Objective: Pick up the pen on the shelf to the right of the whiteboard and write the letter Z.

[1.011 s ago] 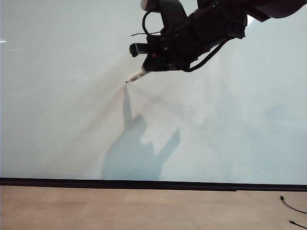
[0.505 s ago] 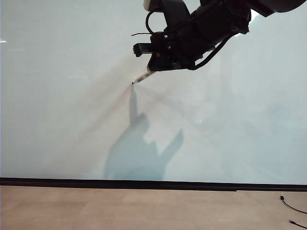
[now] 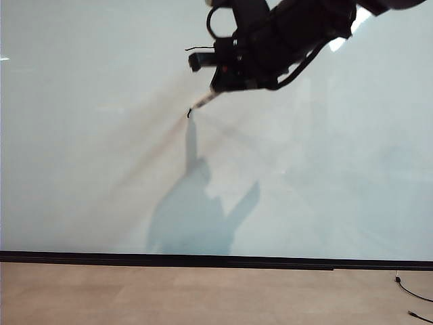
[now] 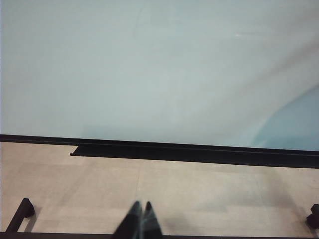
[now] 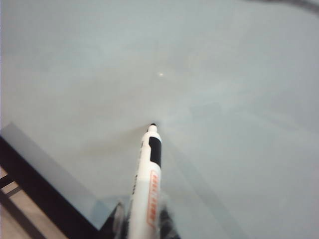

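the pen (image 5: 148, 186) is pinched by the right gripper (image 3: 215, 90), tip against the whiteboard (image 3: 81, 135) upper centre; the left gripper (image 4: 140, 225), jaws pressed together, is seen only in its wrist view.

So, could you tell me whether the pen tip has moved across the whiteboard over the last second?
Yes: the pen, shut in the right pincer, shifted slightly right against the whiteboard strip.

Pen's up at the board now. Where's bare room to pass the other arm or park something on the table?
The wood tabletop below the whiteboard and its black strip is bare, except a cable at its far right. The left gripper rests shut low over it. Crowded: upper middle, where the right gripper holds the pen tip at the board.
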